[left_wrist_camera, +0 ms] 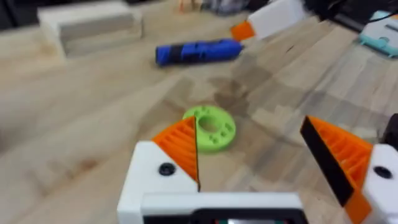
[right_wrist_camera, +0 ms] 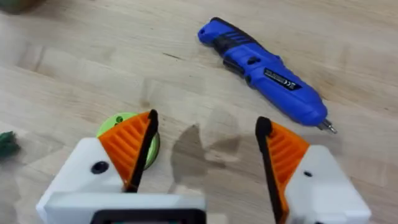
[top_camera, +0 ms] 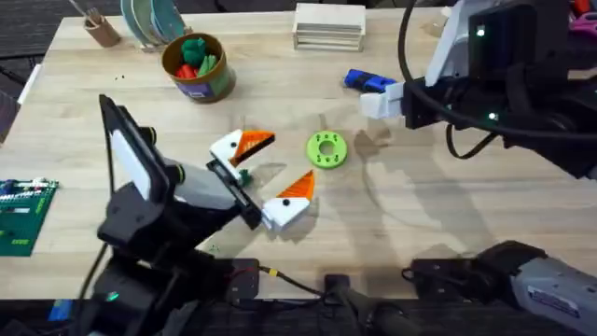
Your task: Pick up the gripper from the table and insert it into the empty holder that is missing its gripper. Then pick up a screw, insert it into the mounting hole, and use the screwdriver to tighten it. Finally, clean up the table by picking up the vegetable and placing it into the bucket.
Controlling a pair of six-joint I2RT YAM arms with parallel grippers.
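My left gripper stands open low over the table's middle, both white fingers carrying orange ribbed pads. The small dark green vegetable lies on the table back between those fingers, near the palm. The blue screwdriver lies at the back right, with my right gripper open just in front of it. The right wrist view shows the screwdriver lying free beyond the right gripper, and the vegetable at the edge. The bucket stands at the back left with red and green toys inside. A loose gripper, an empty holder and a screw are out of view.
A lime-green ring disc lies just right of the left gripper's fingers. A stack of white blocks sits at the back, a brown pencil cup at the back left corner, and a green circuit board at the left edge.
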